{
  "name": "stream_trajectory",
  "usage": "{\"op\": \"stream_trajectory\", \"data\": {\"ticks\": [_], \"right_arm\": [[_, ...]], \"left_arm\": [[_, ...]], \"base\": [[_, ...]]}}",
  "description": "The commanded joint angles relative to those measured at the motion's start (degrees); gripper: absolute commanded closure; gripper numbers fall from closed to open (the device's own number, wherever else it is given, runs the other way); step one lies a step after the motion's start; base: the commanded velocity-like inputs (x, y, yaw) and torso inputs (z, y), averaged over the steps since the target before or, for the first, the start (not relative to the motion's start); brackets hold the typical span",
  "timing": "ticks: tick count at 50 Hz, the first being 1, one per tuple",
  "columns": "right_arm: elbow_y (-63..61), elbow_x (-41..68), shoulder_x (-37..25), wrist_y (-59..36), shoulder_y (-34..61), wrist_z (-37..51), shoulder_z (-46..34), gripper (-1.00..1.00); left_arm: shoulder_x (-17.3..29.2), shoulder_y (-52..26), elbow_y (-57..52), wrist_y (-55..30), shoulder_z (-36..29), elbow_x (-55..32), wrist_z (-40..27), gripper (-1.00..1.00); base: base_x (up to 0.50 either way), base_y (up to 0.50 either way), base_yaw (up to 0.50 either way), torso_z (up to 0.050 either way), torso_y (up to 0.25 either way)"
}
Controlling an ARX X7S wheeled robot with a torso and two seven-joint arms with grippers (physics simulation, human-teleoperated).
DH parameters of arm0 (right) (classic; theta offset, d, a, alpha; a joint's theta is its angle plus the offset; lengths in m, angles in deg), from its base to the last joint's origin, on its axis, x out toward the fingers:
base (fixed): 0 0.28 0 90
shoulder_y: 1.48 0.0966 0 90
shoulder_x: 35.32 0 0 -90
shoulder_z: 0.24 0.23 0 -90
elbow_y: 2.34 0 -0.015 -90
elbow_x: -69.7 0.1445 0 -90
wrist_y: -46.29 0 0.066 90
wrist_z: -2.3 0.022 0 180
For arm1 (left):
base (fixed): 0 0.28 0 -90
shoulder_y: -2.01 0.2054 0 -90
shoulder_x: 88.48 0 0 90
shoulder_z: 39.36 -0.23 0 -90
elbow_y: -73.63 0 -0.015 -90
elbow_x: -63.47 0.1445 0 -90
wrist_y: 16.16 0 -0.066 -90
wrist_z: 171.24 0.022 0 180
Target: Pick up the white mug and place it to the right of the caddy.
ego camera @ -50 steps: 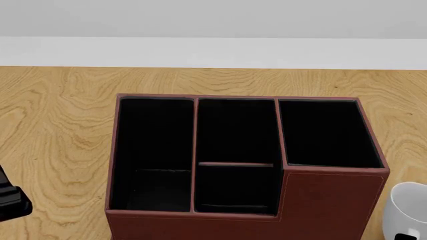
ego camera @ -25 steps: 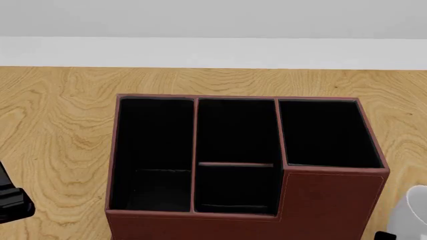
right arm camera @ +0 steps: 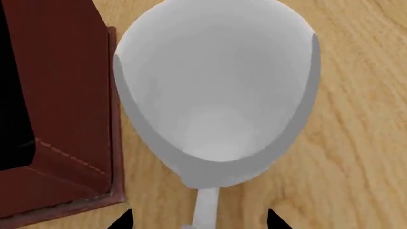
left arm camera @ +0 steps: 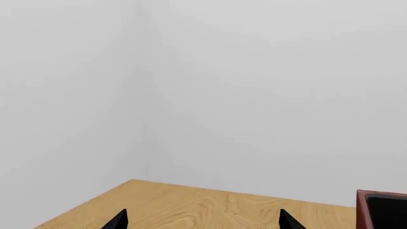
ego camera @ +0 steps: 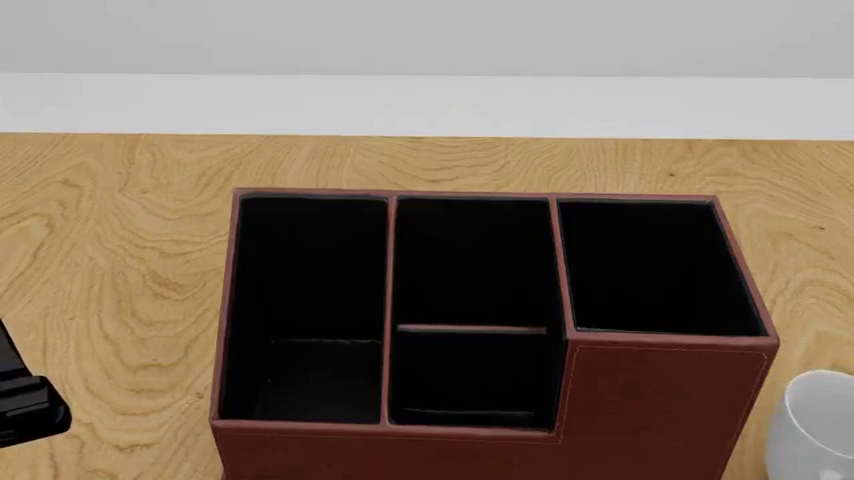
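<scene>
The white mug [right arm camera: 216,95] stands upright on the wooden table, close beside the right wall of the caddy [right arm camera: 60,95]. Its loop handle [right arm camera: 205,205] points toward my right gripper [right arm camera: 198,220] and lies between the open fingertips [right arm camera: 124,220], touching neither. In the head view the mug [ego camera: 814,425] shows at the lower right, just right of the reddish-brown caddy [ego camera: 654,400] with its black-lined compartments; the right gripper is out of that view. My left gripper [left arm camera: 203,222] hangs open and empty above the table, left of the caddy's corner [left arm camera: 381,210].
A dark part of my left arm [ego camera: 24,405] shows at the head view's lower left edge. The wood table [ego camera: 120,250] ends at a white wall behind the caddy. Bare wood lies right of the mug [right arm camera: 362,119].
The mug dipped and blurred half a second ago, and now stands still at the caddy's right. The right gripper's black tip has left the head view's bottom edge.
</scene>
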Motion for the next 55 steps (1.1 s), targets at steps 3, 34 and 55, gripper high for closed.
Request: {"op": "stream_trajectory", "data": {"ticks": [3,34,55], "right_arm": [[0.19,-0.19,-0.08,0.11,0.05,-0.23,-0.33,-1.00],[-6.57,0.29,-0.29,1.18,-2.59,-2.11,-0.98,-1.00],[-35.31,4.41,0.61,-11.45,-18.24,-1.65,4.13,-1.00]], "left_arm": [[-0.03,0.09,0.24,0.38,-0.08,-0.36,0.03,-1.00],[-0.05,0.21,0.84,1.66,-0.19,-1.18,0.27,-1.00],[0.17,0.82,-0.54,1.01,-0.40,-1.42,-0.23,-1.00]], "base": [[0.00,0.00,0.00,0.000,0.000],[0.00,0.00,0.00,0.000,0.000],[0.00,0.00,0.00,0.000,0.000]]}}
